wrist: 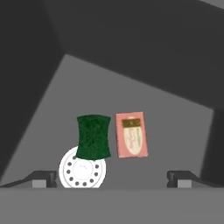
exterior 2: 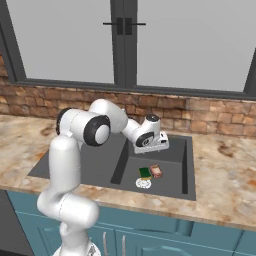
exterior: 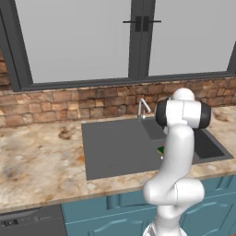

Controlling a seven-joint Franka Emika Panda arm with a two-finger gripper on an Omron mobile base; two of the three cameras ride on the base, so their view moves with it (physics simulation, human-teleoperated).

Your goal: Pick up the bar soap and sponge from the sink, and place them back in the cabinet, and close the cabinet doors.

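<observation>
The sink [exterior 2: 80,165] has its deep basin on the right. On the basin floor the green sponge [exterior 2: 145,172] lies flat, its near end over the white round drain [exterior 2: 143,184]. Right beside it lies the pinkish-brown bar soap [exterior 2: 156,171], a narrow gap apart. In the hand view, sponge [wrist: 93,136] and soap [wrist: 131,134] sit side by side above the drain [wrist: 82,172]. My gripper [wrist: 113,179] hangs above the basin [exterior 2: 157,148], pointing down at both, open wide with nothing between its fingers. The cabinet and its doors are in view below the counter.
A silver faucet [exterior: 144,108] stands at the sink's back edge beside my arm. The flat drainboard [exterior: 115,147] lies left of the basin. Marbled counter [exterior: 37,156] surrounds the sink, a brick wall [exterior 2: 210,115] and window rise behind, and short teal cupboards [exterior 2: 150,235] sit below.
</observation>
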